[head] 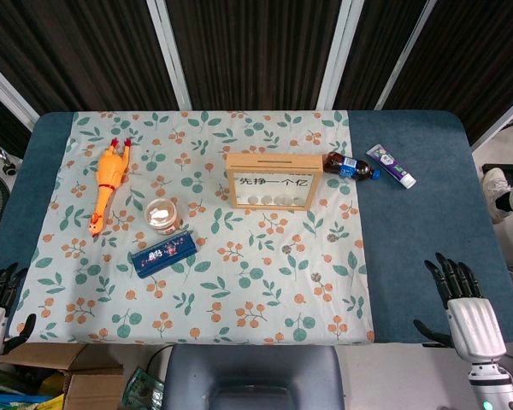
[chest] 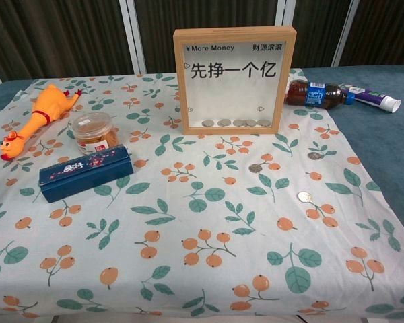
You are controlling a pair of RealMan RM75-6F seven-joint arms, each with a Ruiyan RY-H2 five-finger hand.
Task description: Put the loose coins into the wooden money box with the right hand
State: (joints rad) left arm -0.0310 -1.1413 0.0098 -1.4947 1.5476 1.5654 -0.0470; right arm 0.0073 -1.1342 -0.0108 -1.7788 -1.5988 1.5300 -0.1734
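The wooden money box (head: pixel 272 181) (chest: pixel 234 79) stands upright at the back middle of the floral cloth, with several coins showing behind its clear front. Three loose coins lie flat on the cloth in front of it: one (chest: pixel 255 168) (head: pixel 285 248) nearest the box, one (chest: pixel 314 155) further right, and one (chest: pixel 304 196) (head: pixel 315 276) closer to the front. My right hand (head: pixel 457 295) hovers at the table's front right edge with its fingers spread and empty, well away from the coins. My left hand (head: pixel 0 295) is at the front left edge, also empty. The chest view shows neither hand.
A rubber chicken (head: pixel 109 179), a small snack jar (head: pixel 162 214) and a blue pencil case (head: pixel 161 254) lie on the left half of the cloth. A cola bottle (head: pixel 350 166) and a toothpaste tube (head: pixel 391 166) lie right of the box. A chair back (head: pixel 252 376) sits at the front edge.
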